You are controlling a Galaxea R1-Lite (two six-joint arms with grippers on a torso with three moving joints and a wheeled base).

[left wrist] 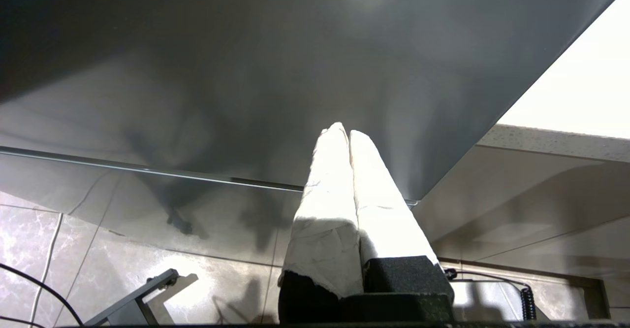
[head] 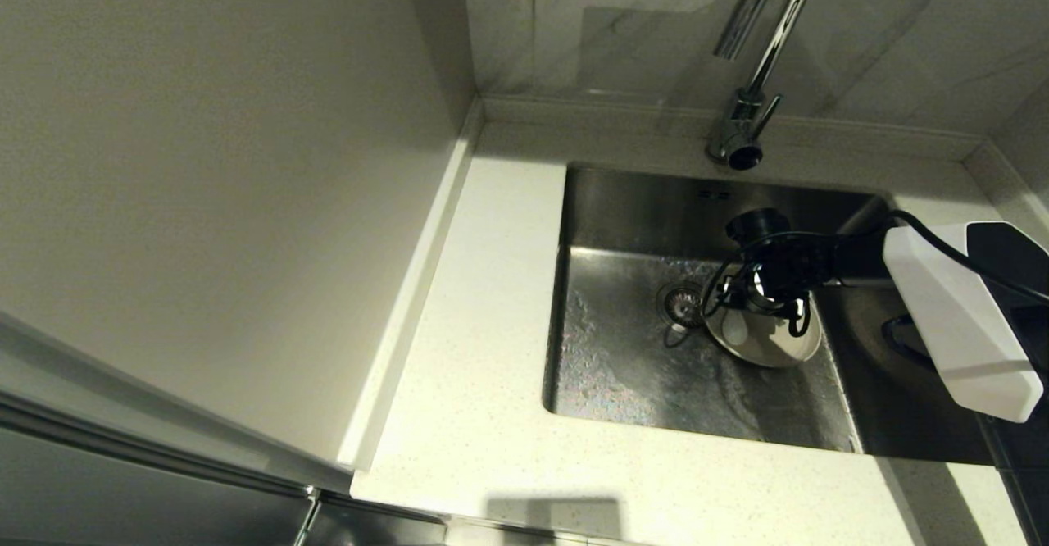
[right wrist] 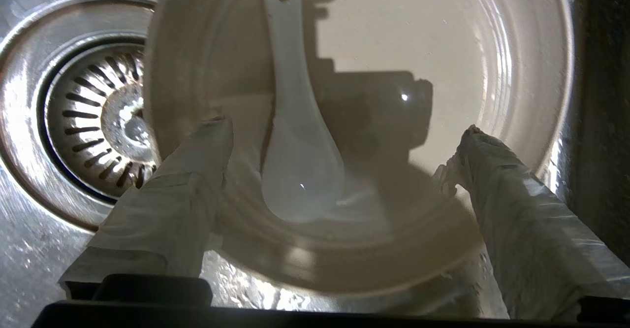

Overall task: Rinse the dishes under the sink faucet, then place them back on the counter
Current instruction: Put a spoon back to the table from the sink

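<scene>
The cream plate [head: 770, 343] lies on the floor of the steel sink [head: 631, 382], right of the drain strainer [head: 682, 303]. The white soup spoon [right wrist: 300, 170] rests inside the plate [right wrist: 443, 37], its handle pointing away from the wrist. My right gripper [right wrist: 344, 126] hangs open just above the plate, one finger [right wrist: 197, 170] near the strainer side, the other [right wrist: 497, 180] near the opposite rim, holding nothing. In the head view the right gripper [head: 769, 304] covers the plate's far part. The chrome faucet [head: 766, 46] rises behind the sink. The bowl is out of view.
The pale speckled counter [head: 475, 325] runs left of and in front of the sink, with a raised rim against the walls. The sink floor is wet. My left gripper [left wrist: 343, 132] is parked low beside the cabinet front, fingers pressed together.
</scene>
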